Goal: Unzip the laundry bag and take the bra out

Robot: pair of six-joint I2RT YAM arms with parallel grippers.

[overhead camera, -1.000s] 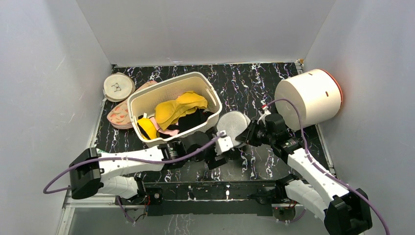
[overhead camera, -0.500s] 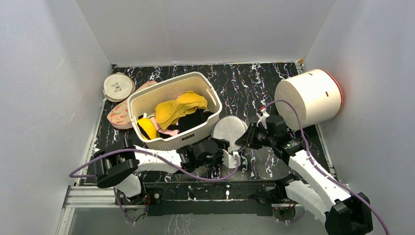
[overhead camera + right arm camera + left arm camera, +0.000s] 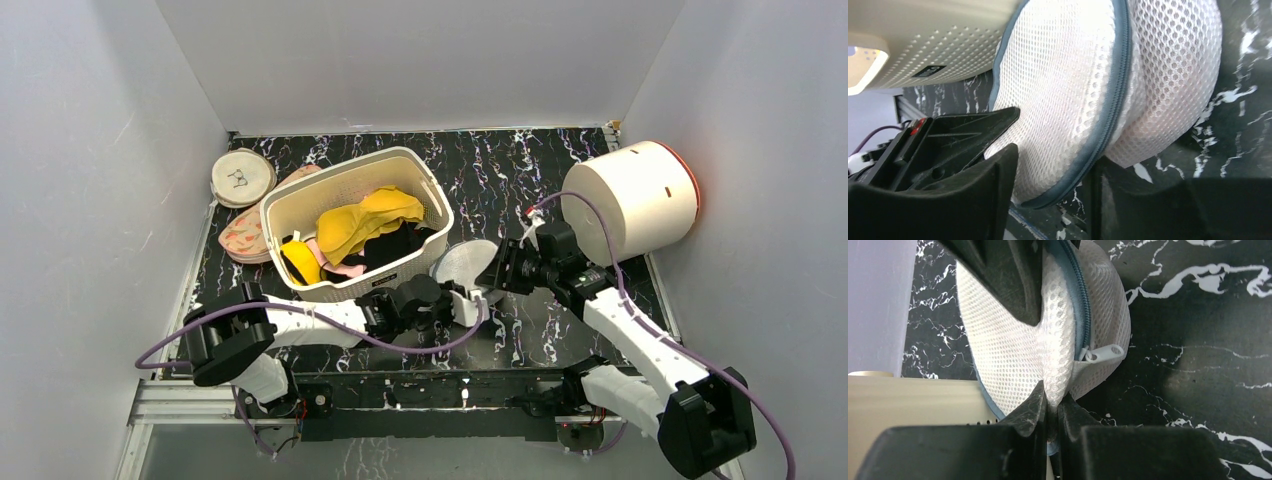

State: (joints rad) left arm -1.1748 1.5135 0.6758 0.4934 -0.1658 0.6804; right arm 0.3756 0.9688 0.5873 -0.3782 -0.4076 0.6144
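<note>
Black marbled tabletop (image 3: 560,180), laundry bag (image 3: 466,266) zipped up at the basket's (image 3: 300,200) 4 o'clock.
Left claw (image 3: 1050,410) pinches a mesh fold tight, right claw (image 3: 1055,165) gapes around the zip rim; I'd hold that pinch and go for the zip pull (image 3: 1100,353).

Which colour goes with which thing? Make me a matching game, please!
Things:
1. laundry bag
2. basket
3. top bra in the basket
4. table

Colours:
A. yellow
B. black with white streaks
C. white netting
D. cream

Pairs: 1-C, 2-D, 3-A, 4-B
</note>
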